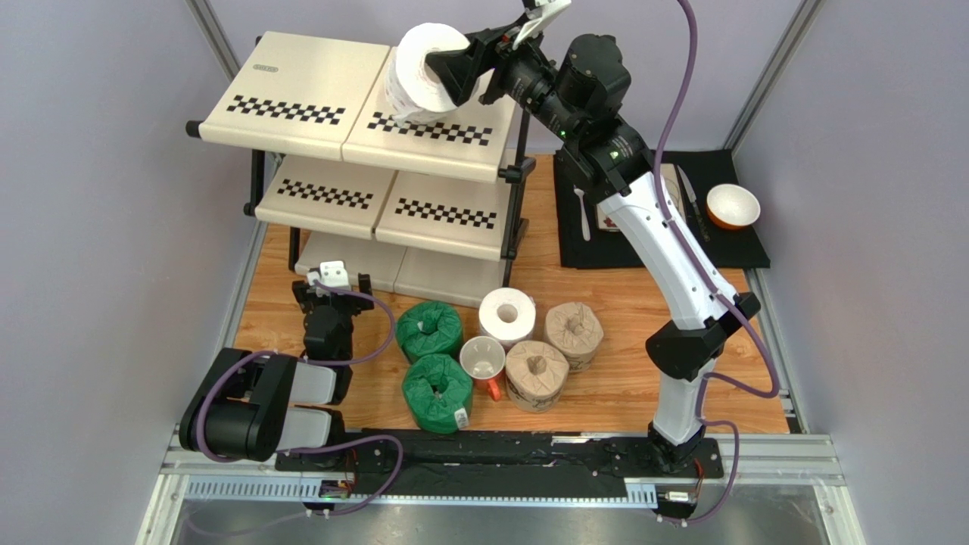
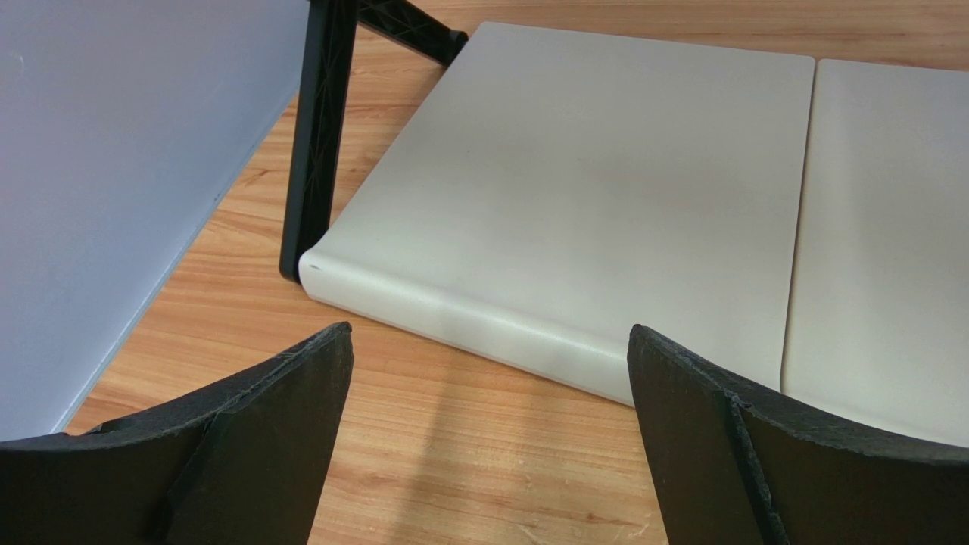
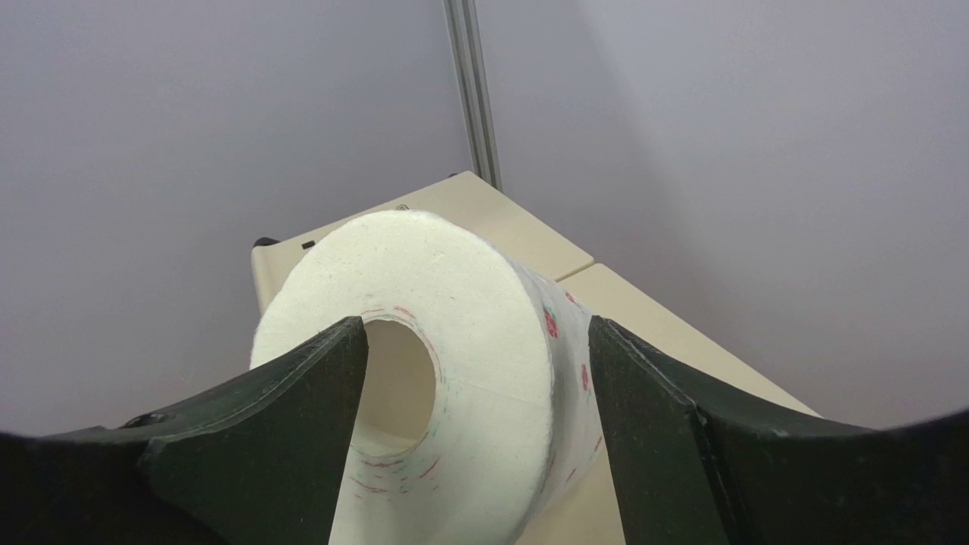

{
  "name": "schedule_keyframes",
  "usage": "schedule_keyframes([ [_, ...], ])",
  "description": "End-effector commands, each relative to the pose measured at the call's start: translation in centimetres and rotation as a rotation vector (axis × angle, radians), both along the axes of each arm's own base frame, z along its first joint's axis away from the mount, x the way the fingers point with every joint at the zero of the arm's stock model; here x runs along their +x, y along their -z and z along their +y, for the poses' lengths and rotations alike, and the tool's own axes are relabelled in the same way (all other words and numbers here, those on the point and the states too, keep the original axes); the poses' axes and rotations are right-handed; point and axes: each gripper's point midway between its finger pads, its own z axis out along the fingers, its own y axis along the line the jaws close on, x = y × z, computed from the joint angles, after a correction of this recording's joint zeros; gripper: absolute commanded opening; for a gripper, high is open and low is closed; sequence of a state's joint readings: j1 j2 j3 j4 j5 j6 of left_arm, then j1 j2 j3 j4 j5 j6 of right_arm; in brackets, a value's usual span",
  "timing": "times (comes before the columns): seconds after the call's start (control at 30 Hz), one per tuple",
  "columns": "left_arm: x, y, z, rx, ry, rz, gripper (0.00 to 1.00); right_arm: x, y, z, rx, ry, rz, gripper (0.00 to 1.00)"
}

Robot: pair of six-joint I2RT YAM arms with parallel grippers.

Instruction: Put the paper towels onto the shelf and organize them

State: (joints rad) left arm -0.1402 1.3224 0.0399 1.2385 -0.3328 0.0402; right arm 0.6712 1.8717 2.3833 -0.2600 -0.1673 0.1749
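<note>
— Looking for the printed roll (image 1: 412, 85).
— Up on the shelf (image 1: 296, 74): top tier, right half, just behind the checkered strip. Open core turned toward the right wrist camera. Cannot tell whether standing flat or tilted.
— Held?
— Straddled by the right gripper (image 3: 478, 329), jaws partway apart. One finger at the core's mouth, with a gap to the inner wall; the other just beside the outer wrap. Looks slack, not pinched.
— And the other rolls?
— Down on the table (image 1: 637, 341), in front of the shelf. Two green rolls (image 1: 429, 329) on the left, one behind the other. A white roll (image 1: 507, 315) in the middle and two tan rolls (image 1: 573, 333) on the right. All clustered close around a mug (image 1: 483, 361).
— Left gripper (image 2: 489, 341)?
— Spread wide, gripping nothing. Low over the table, just before the bottom tier's front left corner.
— Farther out?
— Black placemat (image 1: 728, 244) right of the shelf, with a bowl (image 1: 733, 206) on its far right end.
</note>
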Motion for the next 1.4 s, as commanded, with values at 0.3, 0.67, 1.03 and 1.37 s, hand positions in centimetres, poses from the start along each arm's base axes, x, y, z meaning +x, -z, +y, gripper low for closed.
schedule_keyframes([
  [0.3,-7.3,7.2,1.0,0.023,0.002,0.204,0.99,-2.0,-4.1,0.5,0.137,-0.094,-0.08,0.77],
  [0.67,-7.3,7.2,1.0,0.023,0.002,0.204,0.99,-1.9,-4.2,0.7,0.144,-0.098,-0.074,0.78],
  [1.03,-7.3,7.2,1.0,0.023,0.002,0.204,0.99,-7.6,-1.3,-7.7,0.105,0.076,-0.014,0.78],
  [1.37,-7.4,7.1,1.5,0.014,-0.029,0.195,0.99,-13.1,14.4,-17.0,0.051,0.299,0.286,0.77],
])
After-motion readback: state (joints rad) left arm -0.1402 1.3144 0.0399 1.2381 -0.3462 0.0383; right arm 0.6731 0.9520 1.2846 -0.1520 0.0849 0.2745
